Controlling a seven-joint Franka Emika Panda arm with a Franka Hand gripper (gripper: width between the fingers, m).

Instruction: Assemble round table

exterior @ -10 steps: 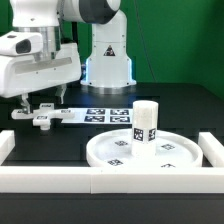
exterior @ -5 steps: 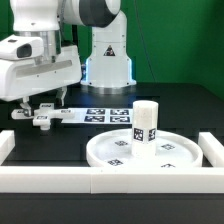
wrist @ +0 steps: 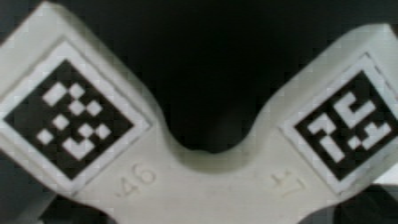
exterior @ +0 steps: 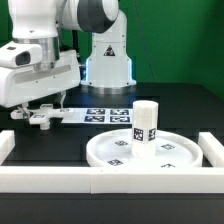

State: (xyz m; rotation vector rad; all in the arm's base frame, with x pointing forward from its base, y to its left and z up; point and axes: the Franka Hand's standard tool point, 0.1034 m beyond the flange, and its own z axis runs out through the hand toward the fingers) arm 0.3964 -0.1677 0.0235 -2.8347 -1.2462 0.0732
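The large white rimmed disc (exterior: pixel 160 152) lies on the table at the exterior view's right. The short thick post (exterior: pixel 146 122) stands upright on it. The white cross-shaped piece (exterior: pixel 37 116) is at the exterior view's left, low over the table. My gripper (exterior: pixel 38 106) is right above it, with the fingers down on either side of it, and is open. In the wrist view the cross-shaped piece (wrist: pixel 205 180) fills the picture: two of its arms carry square tags. My fingers are hidden there.
The marker board (exterior: pixel 100 114) lies behind the disc. Long white border rails (exterior: pixel 60 178) run along the front and both sides. The robot base (exterior: pixel 108 60) stands at the back.
My hand has come down slightly, and the cross-shaped piece has moved a little with it. The disc and post have not moved.
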